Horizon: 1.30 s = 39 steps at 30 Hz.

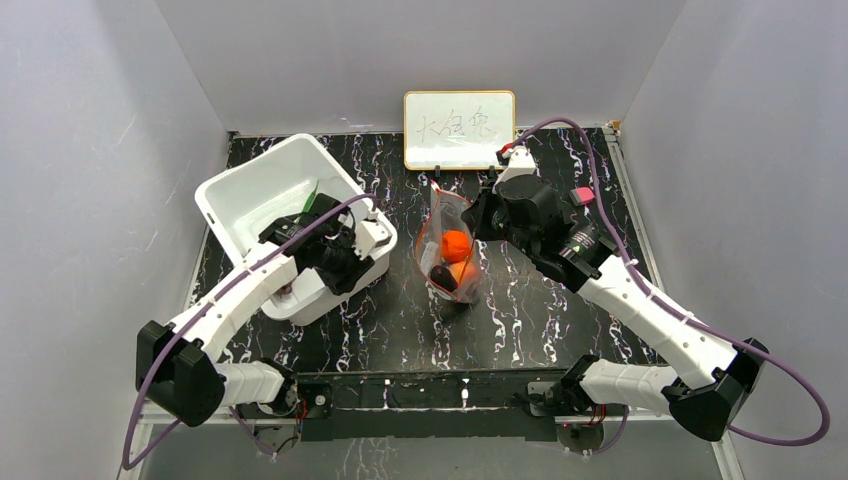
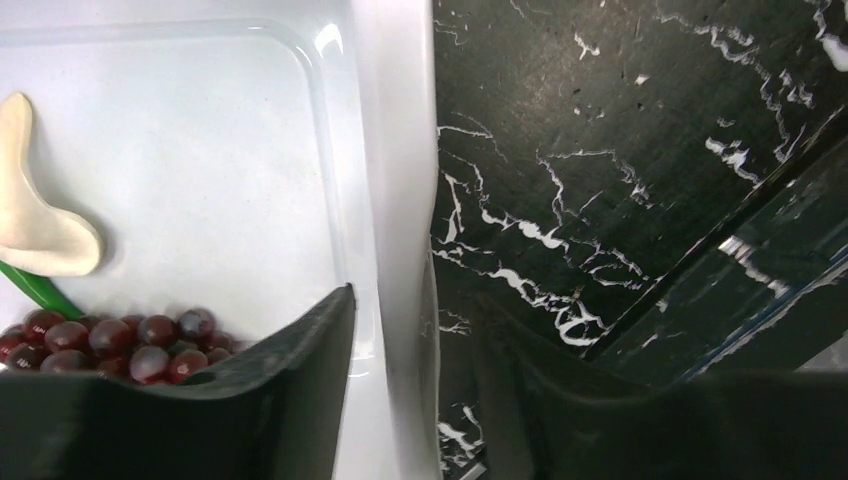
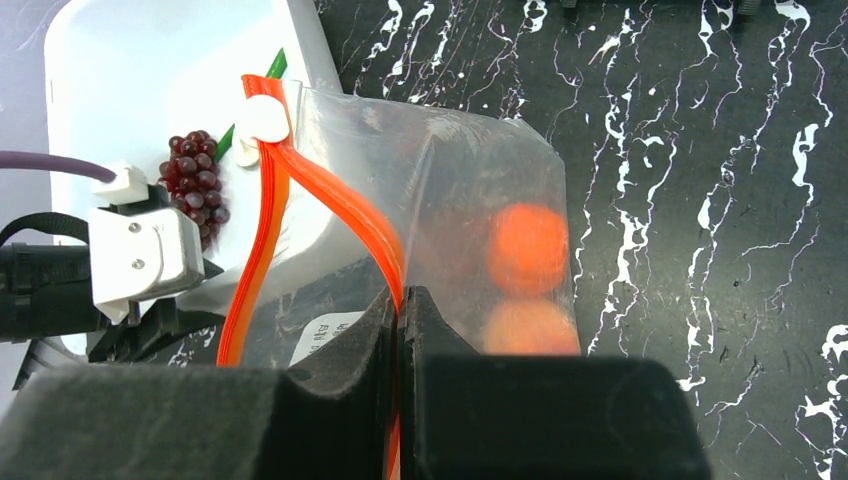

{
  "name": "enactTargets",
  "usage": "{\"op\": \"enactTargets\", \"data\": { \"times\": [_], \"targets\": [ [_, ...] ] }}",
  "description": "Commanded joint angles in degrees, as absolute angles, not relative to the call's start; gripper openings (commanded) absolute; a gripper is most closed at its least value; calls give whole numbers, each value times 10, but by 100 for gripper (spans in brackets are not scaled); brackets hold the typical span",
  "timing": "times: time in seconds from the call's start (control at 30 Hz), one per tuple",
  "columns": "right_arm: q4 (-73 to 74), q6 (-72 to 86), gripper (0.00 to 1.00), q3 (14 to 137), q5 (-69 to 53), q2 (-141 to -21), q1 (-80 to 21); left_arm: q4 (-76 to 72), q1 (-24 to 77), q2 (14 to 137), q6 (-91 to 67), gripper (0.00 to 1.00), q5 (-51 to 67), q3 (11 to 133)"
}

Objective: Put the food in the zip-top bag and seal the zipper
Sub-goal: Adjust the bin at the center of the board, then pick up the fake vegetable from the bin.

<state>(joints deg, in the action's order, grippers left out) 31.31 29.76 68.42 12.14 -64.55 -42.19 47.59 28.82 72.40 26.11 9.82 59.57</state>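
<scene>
Left arm (image 1: 235, 300) bent toward far left, left gripper (image 2: 415, 330) jaws apart; right arm (image 1: 640, 300) extended toward centre, right gripper (image 3: 400, 305) pinched closed on the zipper (image 3: 335, 205).

Upright clear zip-top bag (image 1: 437, 230), zipper (image 3: 345, 205) open, orange fruits (image 1: 456, 244) inside

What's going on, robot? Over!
Status: right gripper shut on zipper. The left gripper open, astride bin wall. Two oranges in bag; grapes unbagged.
</scene>
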Motion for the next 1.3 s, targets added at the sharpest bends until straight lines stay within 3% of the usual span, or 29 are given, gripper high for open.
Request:
{"op": "enactTargets", "data": {
  "times": [0.0,0.4,0.57,0.73,0.93,1.13,1.27],
  "targets": [
    [279,284,0,701,133,-627,-419,476,291,681,231,51,90,623],
    [281,292,0,687,127,-611,-419,397,290,622,65,83,-22,679],
    [288,296,0,690,124,-606,-419,390,276,659,23,87,-85,706],
    [303,297,0,699,120,-609,-419,391,151,726,-8,82,7,751],
    [323,298,0,716,118,-610,-419,353,67,799,-23,74,29,775],
    [328,287,0,729,119,-610,-419,311,18,884,-16,65,43,804],
    [320,283,0,725,110,-607,-418,272,-3,941,-4,53,20,812]
  ]
}}
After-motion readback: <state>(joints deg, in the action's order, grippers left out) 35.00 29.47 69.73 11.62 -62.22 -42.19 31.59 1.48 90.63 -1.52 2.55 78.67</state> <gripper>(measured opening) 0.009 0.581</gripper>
